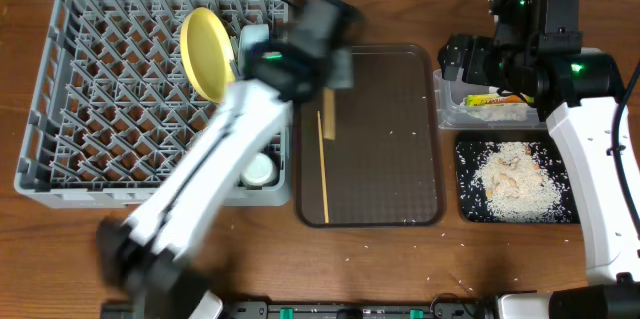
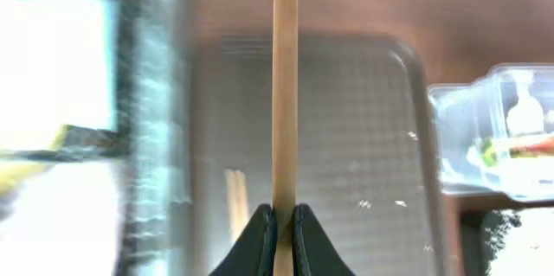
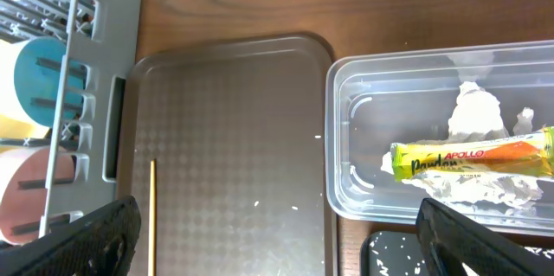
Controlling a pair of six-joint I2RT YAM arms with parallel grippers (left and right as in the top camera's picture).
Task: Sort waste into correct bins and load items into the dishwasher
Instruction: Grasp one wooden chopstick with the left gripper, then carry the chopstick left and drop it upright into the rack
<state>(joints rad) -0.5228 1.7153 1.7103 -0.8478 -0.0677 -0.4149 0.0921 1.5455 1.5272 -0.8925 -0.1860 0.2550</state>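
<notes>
Your left pincer (image 2: 284,228) is closed tight on a chopstick (image 2: 285,94). In the wrist view, which is blurred, the stick runs straight up from the fingertips through the middle of the frame. It sits over the left part of the brown tray (image 2: 346,138). A second chopstick (image 2: 234,207) lies flat on that tray, just left of the pincer at the bottom of the frame.

In the overhead view, the grey rack (image 1: 100,109) fills the left side, right beside the brown tray. A yellow plate (image 1: 205,54) stands on edge near its upper right, and a white cup (image 1: 260,169) sits in its lower right corner, partly hidden by your arm. The right wrist view shows a blue bowl (image 3: 39,77) standing on edge in the rack at the far left.

Your right pincer (image 3: 277,207) is spread wide with nothing between its fingers. It hangs in the upper right of the overhead frame, over the far edge of the clear container (image 3: 346,138). Inside the container lie the green-and-yellow wrapper (image 3: 472,159) and some crumpled white paper (image 3: 476,116).

Just below the container in the overhead view is the black tray (image 1: 470,209), which holds a heap of rice (image 1: 515,179). A few grains are scattered on the table (image 1: 400,259) along the lower edge.
</notes>
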